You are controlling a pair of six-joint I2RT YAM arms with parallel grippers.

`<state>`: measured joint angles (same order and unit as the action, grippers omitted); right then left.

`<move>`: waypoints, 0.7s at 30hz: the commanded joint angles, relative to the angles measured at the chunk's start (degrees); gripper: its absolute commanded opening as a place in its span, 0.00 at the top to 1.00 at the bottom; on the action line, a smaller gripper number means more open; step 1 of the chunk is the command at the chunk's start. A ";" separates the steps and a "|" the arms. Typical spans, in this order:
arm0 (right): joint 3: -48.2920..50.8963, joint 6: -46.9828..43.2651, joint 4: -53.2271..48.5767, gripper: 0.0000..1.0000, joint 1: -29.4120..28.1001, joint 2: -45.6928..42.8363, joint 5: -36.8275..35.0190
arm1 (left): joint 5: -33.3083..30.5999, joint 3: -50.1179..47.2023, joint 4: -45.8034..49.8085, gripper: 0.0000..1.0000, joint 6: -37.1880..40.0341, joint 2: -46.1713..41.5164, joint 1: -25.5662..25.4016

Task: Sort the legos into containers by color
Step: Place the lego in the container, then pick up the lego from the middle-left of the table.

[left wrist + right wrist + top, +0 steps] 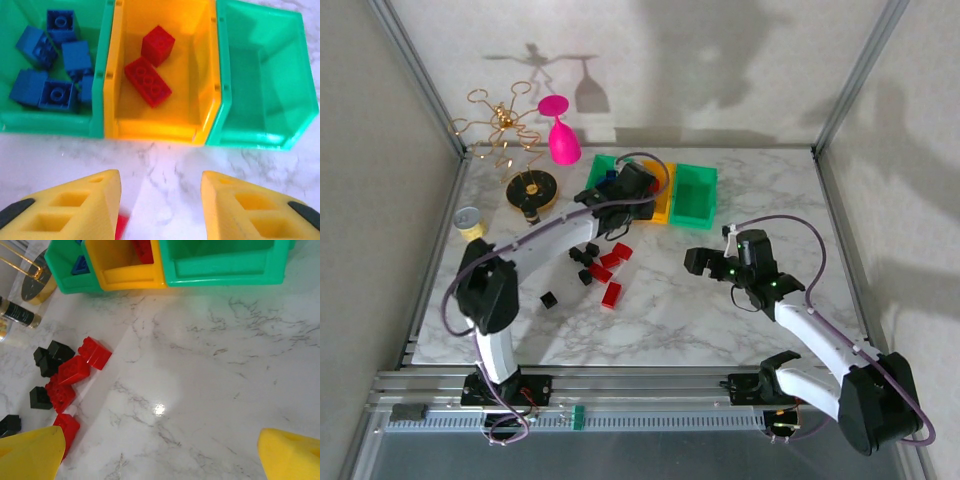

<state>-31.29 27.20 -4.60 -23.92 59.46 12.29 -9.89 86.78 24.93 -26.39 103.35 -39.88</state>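
Marble bench (720,300) holds the containers (155,131) at upper centre; loose red and black legos (605,265) cluster mid-frame, others already binned. Left tool (160,200) hovers narrowly parted, empty; right tool (160,445) gapes wide, empty. Packed so tightly, a grab could scatter pieces or drag black along with red.

Top view: left arm's wrist (630,185) covers most of the yellow-orange plastic bin (663,210) and the near corner of the left green plastic bin (601,165), so their contents are unreadable.
Left wrist view: 1 red plastic brick (120,227) sits mostly behind a yellow gripper finger (75,205) and is cut by the bottom edge.
Right wrist view: the right green plastic bin (225,270) and the other 2 are cropped at the top. 1 black plastic brick (9,425) is cut by the left edge.
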 commanded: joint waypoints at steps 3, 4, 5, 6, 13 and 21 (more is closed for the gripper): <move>1.17 0.97 -1.39 0.01 -3.93 -1.01 2.08 | -1.31 -14.24 1.69 0.55 -2.97 -9.48 -2.24; 1.58 1.11 -1.27 0.01 -4.72 -1.12 2.05 | -2.08 -16.26 2.46 0.54 -3.46 -10.93 -2.60; 2.01 1.36 -1.20 0.01 -5.66 -1.19 1.88 | -2.66 -18.20 3.19 0.54 -4.11 -12.58 -3.04; 2.42 1.70 -1.12 0.01 -6.43 -1.30 1.53 | -2.50 -20.70 3.53 0.54 -4.87 -14.34 -3.36; 7.34 5.82 3.22 0.01 -10.65 -1.96 2.03 | 1.23 -32.35 3.37 0.50 -9.05 -22.22 -5.51; 9.79 7.97 5.76 0.01 -11.62 -1.61 0.28 | 4.40 -37.83 1.47 0.45 -12.19 -21.45 -8.77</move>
<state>-22.15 33.78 -1.06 -35.05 58.17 13.47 -6.96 49.87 27.03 -36.56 81.47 -47.33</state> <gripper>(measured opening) 0.987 0.543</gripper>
